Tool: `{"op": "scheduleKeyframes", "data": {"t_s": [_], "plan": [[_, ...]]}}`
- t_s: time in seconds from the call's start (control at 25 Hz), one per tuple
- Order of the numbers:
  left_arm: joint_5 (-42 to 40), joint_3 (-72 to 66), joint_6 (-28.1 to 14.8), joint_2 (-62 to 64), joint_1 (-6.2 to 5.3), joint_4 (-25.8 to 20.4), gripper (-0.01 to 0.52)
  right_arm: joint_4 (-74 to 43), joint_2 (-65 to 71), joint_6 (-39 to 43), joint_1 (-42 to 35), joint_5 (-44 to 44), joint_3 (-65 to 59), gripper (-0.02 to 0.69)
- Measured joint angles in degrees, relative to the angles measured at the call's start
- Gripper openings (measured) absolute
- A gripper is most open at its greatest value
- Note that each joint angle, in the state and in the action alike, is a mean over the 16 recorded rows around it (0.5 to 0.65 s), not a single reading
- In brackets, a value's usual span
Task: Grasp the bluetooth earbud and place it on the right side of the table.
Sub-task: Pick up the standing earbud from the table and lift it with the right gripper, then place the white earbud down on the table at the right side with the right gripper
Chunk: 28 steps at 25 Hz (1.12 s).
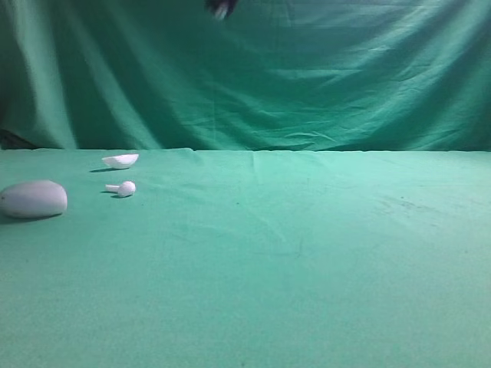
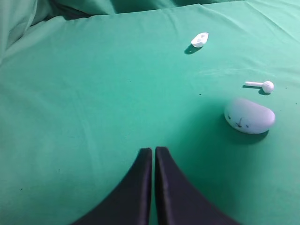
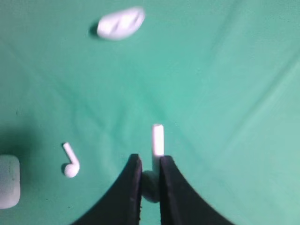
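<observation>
In the exterior high view, the table is covered with green cloth. At its left side lies a white oval case, which is closed, so its inside is not visible. Near it, to the right, lies a small white earbud with a plain round head. Behind it lies a white open shell (it looks like a shallow lid), and I cannot tell if something is in it. A dark blurred shape at the top edge cannot be identified.

In the left wrist view, the left gripper has its black jaws pressed together with nothing between them. It is well apart from the case, the twin earbud and the shell.

In the right wrist view, the right gripper has narrow jaws closed around the bluetooth earbud. The head sits between the fingers and the stem points forward. It is above the cloth, right of the twin earbud.
</observation>
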State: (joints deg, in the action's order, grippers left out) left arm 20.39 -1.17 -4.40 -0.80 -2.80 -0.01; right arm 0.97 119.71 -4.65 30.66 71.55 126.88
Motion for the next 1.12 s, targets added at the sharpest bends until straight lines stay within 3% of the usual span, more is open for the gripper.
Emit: {"op": "scheduleKeyframes", "data": {"t_s": [0.28, 0.56, 0.84, 1.12], "plan": [[0.0, 0.0, 0.0, 0.0, 0.0, -0.01, 0.0, -3.17, -17.99, 2.67, -9.35, -2.75, -19.23, 0.092], [0.0, 0.0, 0.0, 0.0, 0.0, -0.01, 0.0, -4.48, -29.53, 5.51, -16.41, -13.75, -48.91, 0.092], [0.0, 0.0, 0.0, 0.0, 0.0, 0.0, 0.0, -4.31, -29.65, 7.24, -18.55, -28.33, -69.03, 0.092], [0.0, 0.0, 0.0, 0.0, 0.0, -0.01, 0.0, -4.86, -23.98, 7.41, -18.6, -37.25, -74.33, 0.092]]}}
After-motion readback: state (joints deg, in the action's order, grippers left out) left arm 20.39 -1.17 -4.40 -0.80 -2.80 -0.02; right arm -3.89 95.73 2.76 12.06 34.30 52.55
